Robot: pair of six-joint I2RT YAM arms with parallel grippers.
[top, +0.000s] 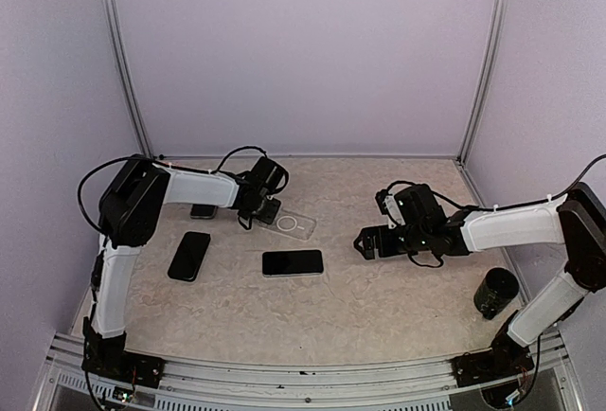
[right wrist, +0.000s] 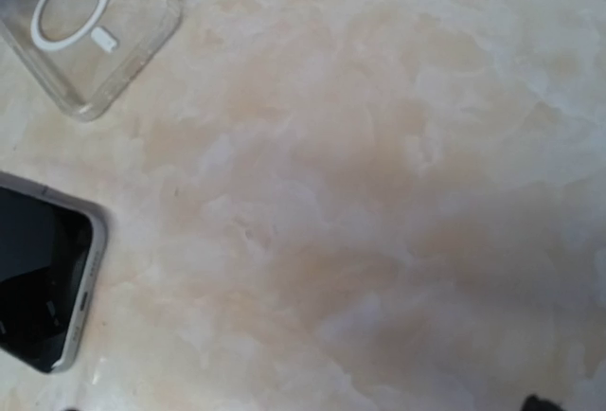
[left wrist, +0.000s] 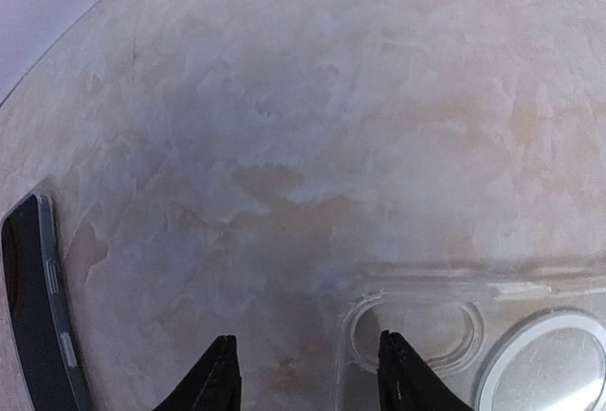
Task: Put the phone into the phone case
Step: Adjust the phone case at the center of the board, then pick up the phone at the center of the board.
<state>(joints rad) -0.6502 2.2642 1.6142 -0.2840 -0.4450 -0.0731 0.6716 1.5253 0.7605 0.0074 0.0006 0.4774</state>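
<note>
Evidently having just let go of it, the left gripper [left wrist: 312, 378] straddles one end wall of the clear case [top: 294, 224], fingers apart, not pinching. Glossy, rigid and round-cornered, with a white ring, the case lies flat. Just arm-side of it rests the black slab phone [top: 293, 262]; well right of it, the right gripper [top: 365, 242] gapes empty.

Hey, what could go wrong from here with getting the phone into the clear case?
1. One of the left fingers overlaps the corner of the clear case; moving off could drag it.
2. Three phones lie flat: the middle phone, the left phone and one under the left arm; the wrong one may be taken.
3. Flat on the table, a phone may slip from the right fingers.
</note>
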